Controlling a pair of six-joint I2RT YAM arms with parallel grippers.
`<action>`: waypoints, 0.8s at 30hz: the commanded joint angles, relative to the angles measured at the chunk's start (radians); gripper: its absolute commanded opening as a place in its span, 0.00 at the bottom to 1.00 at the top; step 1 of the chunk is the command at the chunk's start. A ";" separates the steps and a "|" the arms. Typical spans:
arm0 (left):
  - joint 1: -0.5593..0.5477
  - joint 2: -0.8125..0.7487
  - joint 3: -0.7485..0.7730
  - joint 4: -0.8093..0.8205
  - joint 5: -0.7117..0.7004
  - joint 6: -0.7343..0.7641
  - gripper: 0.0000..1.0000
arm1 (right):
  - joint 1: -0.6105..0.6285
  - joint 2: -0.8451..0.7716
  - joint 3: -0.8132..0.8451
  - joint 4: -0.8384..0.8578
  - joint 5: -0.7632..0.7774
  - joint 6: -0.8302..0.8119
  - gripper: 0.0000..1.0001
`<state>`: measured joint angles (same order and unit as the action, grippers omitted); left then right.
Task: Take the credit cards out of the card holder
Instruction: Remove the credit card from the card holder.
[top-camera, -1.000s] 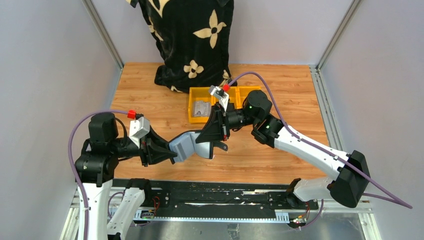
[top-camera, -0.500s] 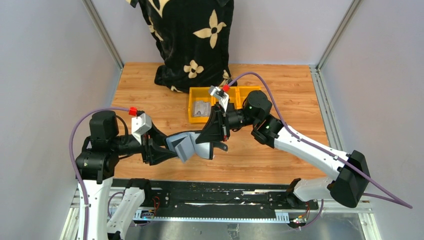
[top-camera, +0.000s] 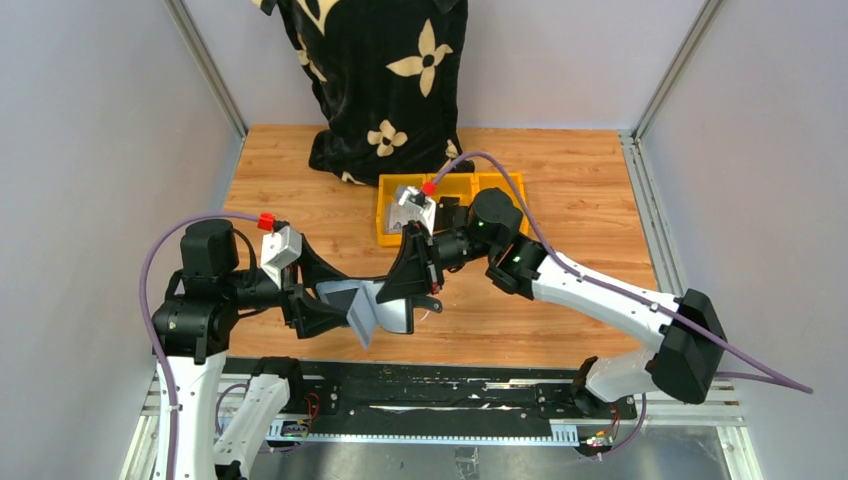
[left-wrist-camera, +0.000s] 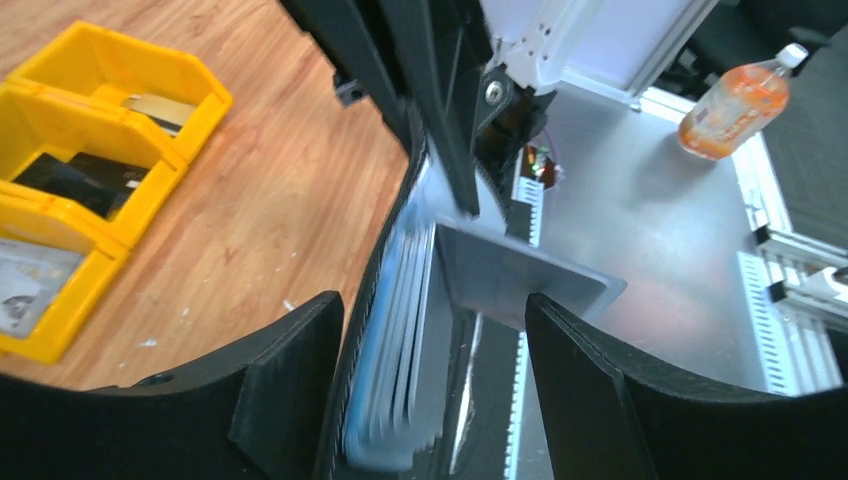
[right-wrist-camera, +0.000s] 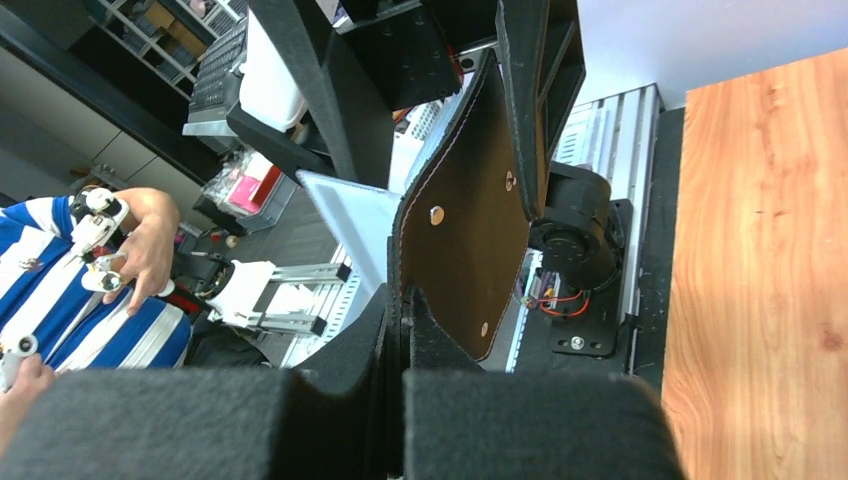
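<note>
Extraction step, mid-frame: right gripper (right-wrist-camera: 402, 310) jaws clamped on card holder (right-wrist-camera: 470, 250); left gripper (left-wrist-camera: 432, 300) jaws apart, straddling credit cards (left-wrist-camera: 395, 350). Nxt, prob: left closes on card holder & right lets go.

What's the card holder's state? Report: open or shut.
Open: the card holder has its flaps spread apart, grey-blue inside showing.

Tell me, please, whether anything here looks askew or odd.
The card holder hangs splayed open in mid-air, pinched at one edge by the right gripper alone; the left gripper stands open around it. Nothing looks spilled or damaged.
</note>
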<state>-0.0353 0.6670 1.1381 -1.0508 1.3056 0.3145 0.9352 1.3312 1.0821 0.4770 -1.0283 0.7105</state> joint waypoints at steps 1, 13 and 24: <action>-0.003 0.018 -0.012 -0.009 0.095 -0.012 0.75 | 0.053 0.055 0.050 0.110 0.004 0.031 0.00; -0.004 -0.026 -0.077 -0.006 0.013 0.016 0.59 | 0.090 0.115 0.091 0.292 0.009 0.159 0.00; -0.003 -0.024 -0.002 -0.005 0.027 -0.025 0.17 | 0.083 0.120 0.045 0.373 0.024 0.206 0.03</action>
<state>-0.0353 0.6537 1.0981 -1.0569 1.3376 0.3004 1.0149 1.4746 1.1385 0.7879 -1.0180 0.9123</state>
